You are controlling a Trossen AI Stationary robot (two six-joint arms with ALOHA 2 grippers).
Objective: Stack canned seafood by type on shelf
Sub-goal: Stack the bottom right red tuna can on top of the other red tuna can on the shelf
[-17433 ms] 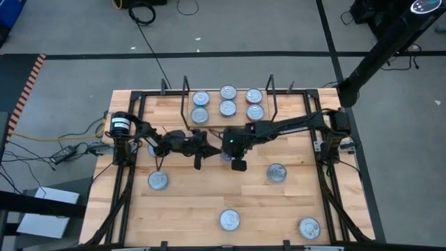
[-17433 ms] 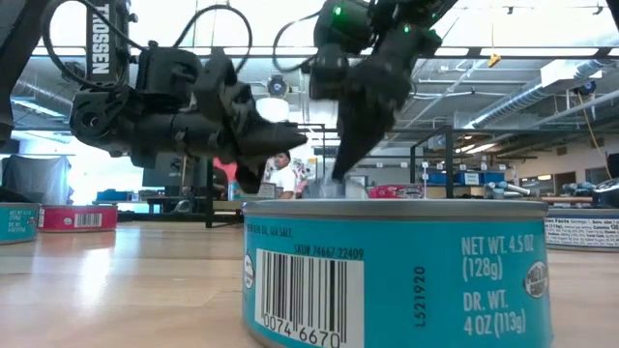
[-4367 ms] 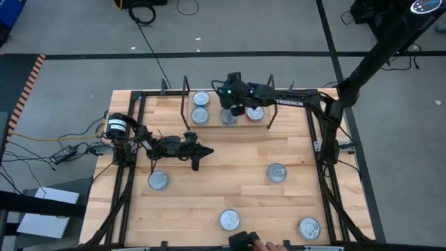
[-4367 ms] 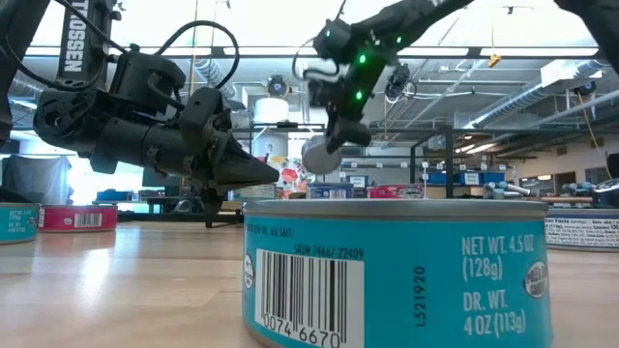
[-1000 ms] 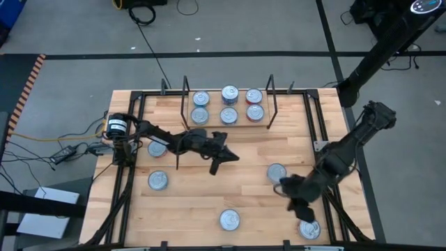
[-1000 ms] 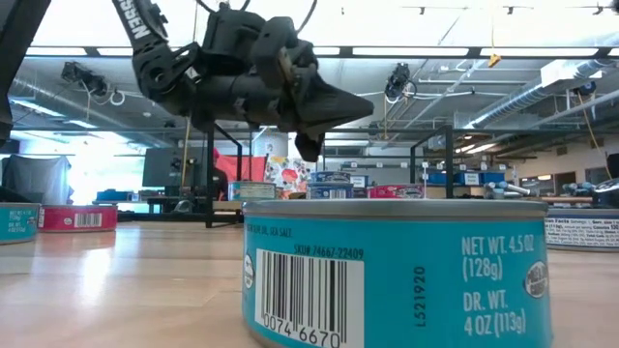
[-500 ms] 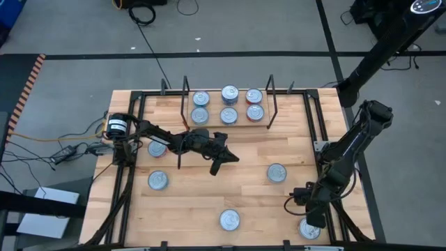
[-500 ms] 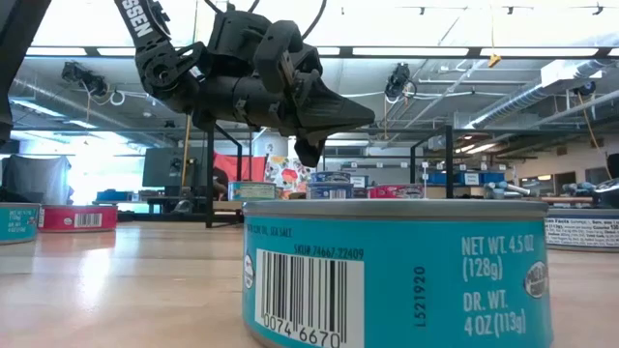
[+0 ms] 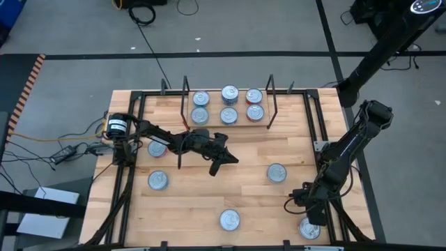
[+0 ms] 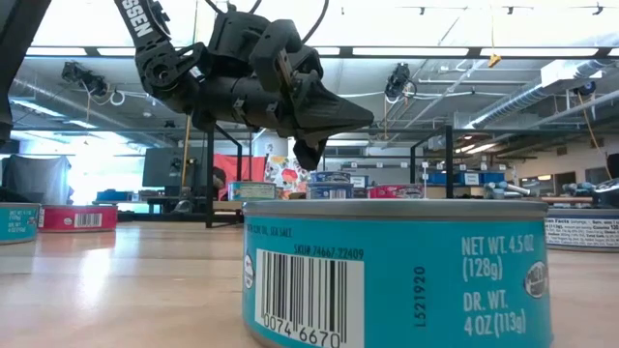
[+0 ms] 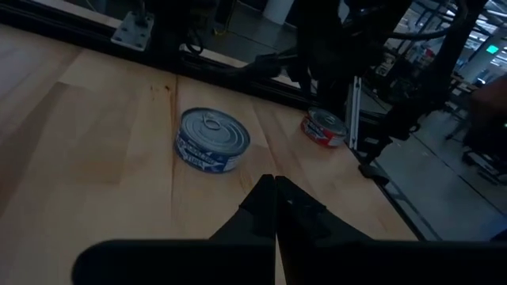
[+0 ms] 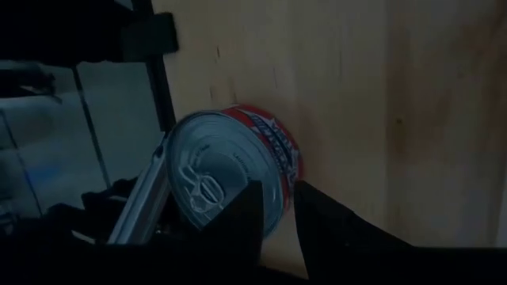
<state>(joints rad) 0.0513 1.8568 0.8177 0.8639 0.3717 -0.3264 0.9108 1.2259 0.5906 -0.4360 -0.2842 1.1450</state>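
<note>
Red tin (image 12: 238, 170) just beyond right gripper (image 12: 275, 207) fingertips — untouched

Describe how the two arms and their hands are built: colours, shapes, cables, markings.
Both arms are dark, jointed and slim. The left hand tapers to a pointed wedge of two black fingers; its arm carries looping black cables and white lettering on the upper link. The right hand is equally black, with flat, blade-like fingers in its wrist view.

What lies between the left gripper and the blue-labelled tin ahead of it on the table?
Nothing: in the left wrist view only bare tabletop separates the shut left gripper from the blue-labelled tin.
</note>
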